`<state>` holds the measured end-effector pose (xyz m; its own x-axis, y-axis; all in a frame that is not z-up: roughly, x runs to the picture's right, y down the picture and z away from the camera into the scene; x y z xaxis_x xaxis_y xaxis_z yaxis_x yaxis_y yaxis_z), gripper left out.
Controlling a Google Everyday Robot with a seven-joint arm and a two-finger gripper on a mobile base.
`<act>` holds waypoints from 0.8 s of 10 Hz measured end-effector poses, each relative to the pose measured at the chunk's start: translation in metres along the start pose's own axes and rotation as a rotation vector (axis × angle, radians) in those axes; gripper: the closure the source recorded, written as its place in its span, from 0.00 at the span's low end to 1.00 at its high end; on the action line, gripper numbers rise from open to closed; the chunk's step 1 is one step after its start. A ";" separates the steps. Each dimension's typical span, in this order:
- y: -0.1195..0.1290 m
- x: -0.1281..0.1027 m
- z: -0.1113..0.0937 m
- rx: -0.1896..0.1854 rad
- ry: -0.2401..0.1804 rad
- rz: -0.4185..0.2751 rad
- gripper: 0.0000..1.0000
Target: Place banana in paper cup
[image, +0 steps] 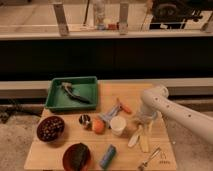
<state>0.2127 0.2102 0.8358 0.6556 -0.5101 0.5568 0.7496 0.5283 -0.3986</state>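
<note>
My gripper hangs over the banana's 12 o'clock end; how wide it stands, I cannot tell. The banana lies at the cup's 4 o'clock. I should pinch across it near one end, so it enters upright.

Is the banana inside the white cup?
No, the banana lies on the table beside the cup, with the gripper just above it.

Count on your table: one green tray far left, two dark bowls, left and near, one paper cup, one metal cup, one orange fruit, one banana at right. You have one gripper, just over the banana's far end.
</note>
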 end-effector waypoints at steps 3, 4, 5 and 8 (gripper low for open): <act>0.007 -0.002 0.005 -0.014 0.002 0.011 0.71; 0.009 -0.004 0.008 -0.016 0.001 0.015 0.88; 0.009 -0.004 0.007 -0.011 0.008 0.023 0.97; 0.009 0.002 -0.005 0.015 0.037 0.060 0.92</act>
<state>0.2208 0.2103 0.8294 0.7026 -0.5012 0.5050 0.7074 0.5686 -0.4199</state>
